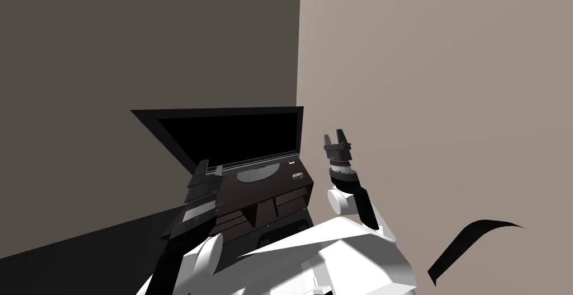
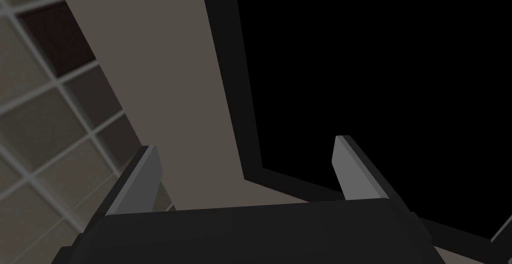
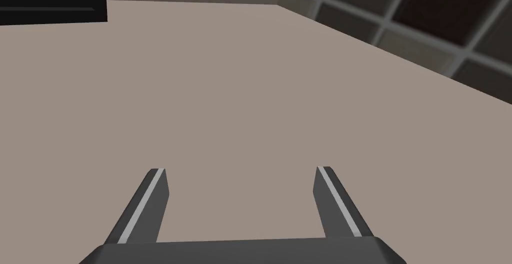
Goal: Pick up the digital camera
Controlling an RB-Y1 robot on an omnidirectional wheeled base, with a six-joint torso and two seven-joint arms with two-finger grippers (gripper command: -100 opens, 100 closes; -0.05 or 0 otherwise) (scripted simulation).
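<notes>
A small light grey thing (image 1: 298, 176), which may be the digital camera, lies on the right end of a dark TV stand (image 1: 280, 196). A black-screened TV (image 1: 235, 135) stands on the stand on a grey half-round foot (image 1: 257, 174). My left gripper (image 1: 208, 168) is raised over the stand's left end, open and holding nothing. In its wrist view the left gripper (image 2: 247, 168) points at the TV's lower frame corner (image 2: 250, 171). My right gripper (image 1: 336, 139) is up beside the stand's right end, open and empty. In its wrist view the right gripper (image 3: 240, 176) faces a bare beige wall (image 3: 250, 90).
The stand sits in a room corner, with a darker wall (image 1: 145, 45) behind it and a beige wall (image 1: 436, 84) to its right. The stand has open shelf compartments on its front. A black curved shape (image 1: 470, 241) lies low on the right.
</notes>
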